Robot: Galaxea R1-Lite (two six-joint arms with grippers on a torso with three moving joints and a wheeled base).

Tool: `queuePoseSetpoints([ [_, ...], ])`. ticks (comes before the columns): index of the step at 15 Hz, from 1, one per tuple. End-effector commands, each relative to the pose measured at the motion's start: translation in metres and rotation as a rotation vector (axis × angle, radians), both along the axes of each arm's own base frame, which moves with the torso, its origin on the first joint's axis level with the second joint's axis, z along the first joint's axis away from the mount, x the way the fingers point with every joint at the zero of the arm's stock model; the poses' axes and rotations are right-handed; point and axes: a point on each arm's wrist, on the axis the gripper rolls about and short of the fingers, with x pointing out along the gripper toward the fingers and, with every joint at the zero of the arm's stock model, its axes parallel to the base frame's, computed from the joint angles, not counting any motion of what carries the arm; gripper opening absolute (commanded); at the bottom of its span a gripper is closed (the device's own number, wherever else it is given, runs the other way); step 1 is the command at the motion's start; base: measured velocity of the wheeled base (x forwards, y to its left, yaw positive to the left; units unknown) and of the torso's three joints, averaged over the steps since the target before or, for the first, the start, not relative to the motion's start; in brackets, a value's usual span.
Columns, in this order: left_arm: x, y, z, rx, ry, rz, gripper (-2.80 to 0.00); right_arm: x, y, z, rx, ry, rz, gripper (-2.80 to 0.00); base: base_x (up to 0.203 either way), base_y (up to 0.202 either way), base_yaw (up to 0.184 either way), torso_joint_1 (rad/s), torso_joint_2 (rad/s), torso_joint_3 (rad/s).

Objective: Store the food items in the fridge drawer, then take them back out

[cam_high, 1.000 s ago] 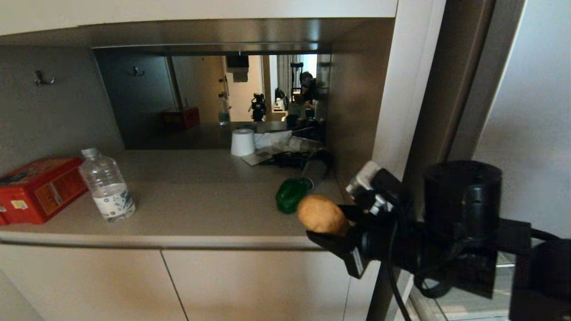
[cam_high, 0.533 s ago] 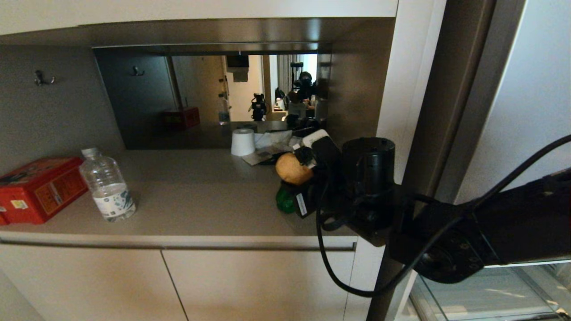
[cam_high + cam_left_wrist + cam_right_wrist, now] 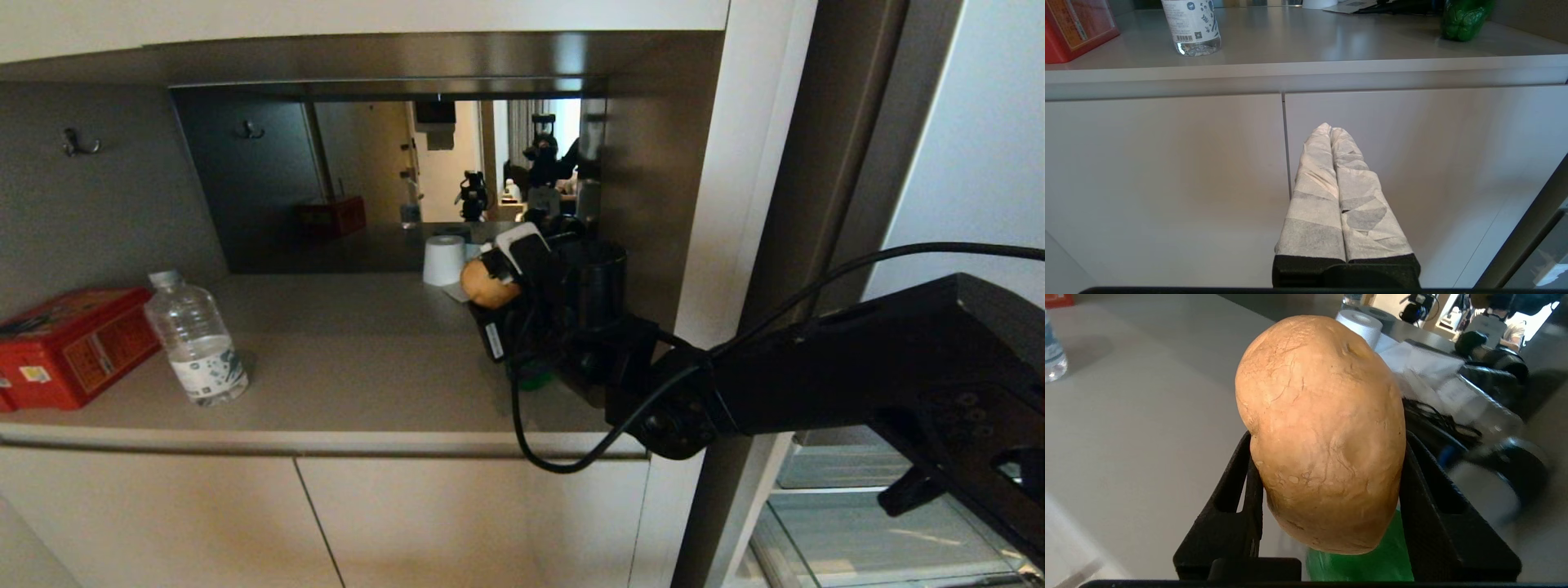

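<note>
The right claw [image 3: 490, 286], at the centre of the head view, is clamped on a round tan-brown bun-like lump [image 3: 1323, 433] with a cracked, matte skin; its two black fingers [image 3: 1237, 506] press the lump's flanks and hold it above the grey worktop [image 3: 359, 367]. Just below and behind the claw, a glossy dark-green bell pepper [image 3: 1461, 18] stands on the worktop near its right end, mostly hidden by the arm in the head view. The step in hand looks like setting the lump down beside the pepper: it would go best with the claw lowered onto bare worktop to the left of the pepper, clear of the black cables [image 3: 1437, 420] and white paper roll [image 3: 445, 260] behind, and the fingers parted only once the lump rests. At lower right of the head view the clear-plastic fridge drawer [image 3: 857, 539] shows, with no food visible in it. At left stand a clear plastic water bottle [image 3: 196, 339] with a printed label and barcode, and a red box [image 3: 69, 343]; no writing on either is legible. The left claw [image 3: 1331, 132], fingers wrapped in white and pressed together, hangs before the white cabinet doors [image 3: 1167, 183].
</note>
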Motion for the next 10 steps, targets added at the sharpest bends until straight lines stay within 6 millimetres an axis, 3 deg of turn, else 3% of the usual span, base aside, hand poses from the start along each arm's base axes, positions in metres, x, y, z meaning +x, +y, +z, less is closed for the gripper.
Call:
queuePoseSetpoints([
  [1,0.001,0.000,-0.003,0.000,0.010,0.000,-2.80,0.019,0.017,-0.024,-0.012,0.013,0.004,-2.80,0.000,0.000,0.000,0.000,0.00,0.000],
  [6,0.001,0.000,-0.003,0.000,0.010,0.000,-2.80,0.038,0.035,-0.044,-0.013,0.021,0.030,-2.80,0.000,0.000,0.000,0.000,0.00,0.000],
  [10,0.001,0.000,-0.003,0.000,0.010,0.000,-2.80,0.048,0.037,-0.053,-0.042,0.054,0.020,-2.80,0.000,0.000,0.000,0.000,0.00,0.000],
])
